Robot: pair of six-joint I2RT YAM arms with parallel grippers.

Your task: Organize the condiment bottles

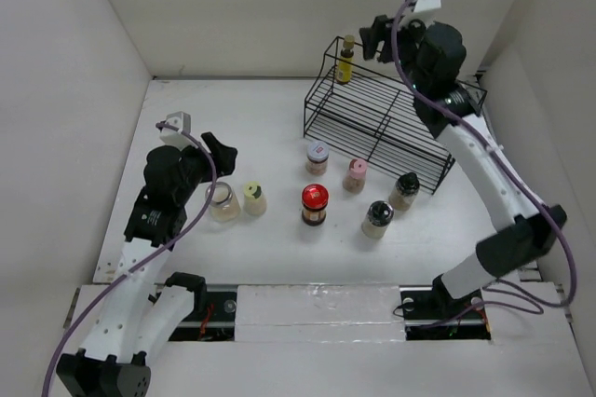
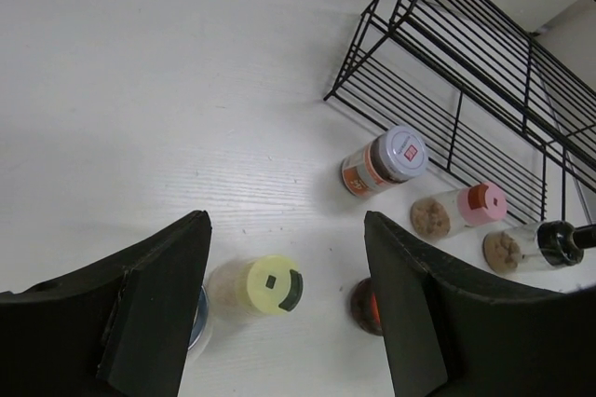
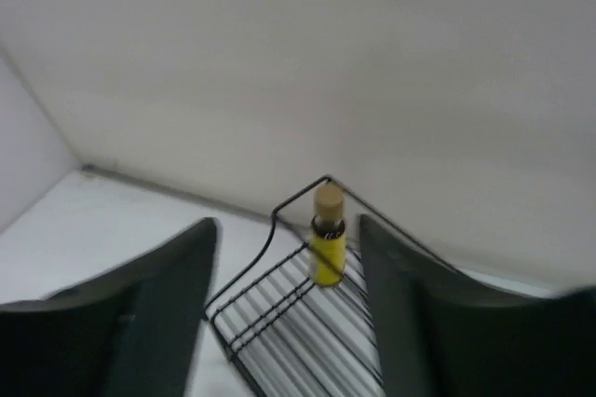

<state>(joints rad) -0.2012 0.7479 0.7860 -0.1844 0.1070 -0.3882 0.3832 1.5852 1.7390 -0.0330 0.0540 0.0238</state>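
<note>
Yellow bottle (image 1: 346,60) on the rack (image 1: 372,103), the other bottles (image 1: 315,203) waiting on the desk (image 1: 233,108).
It stands in the back corner, likely to leave room for more. The right gripper (image 1: 375,40) hangs beside it, jaws partly open and empty. The left gripper (image 1: 220,148) hovers over the yellow-capped bottle (image 1: 254,198), jaws partly open and empty, maybe to grab it next.

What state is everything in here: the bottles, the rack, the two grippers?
yellow bottle: upright on rack's top shelf
wire rack: standing, holds only that bottle
red-capped jar: upright on table
pink-capped bottle: upright on table
bluish-capped jar: upright on table
pale-capped jar: upright on table
black-capped bottles: both upright on table
clear jar: upright on table
left gripper: open, empty
right gripper: open, empty
</note>
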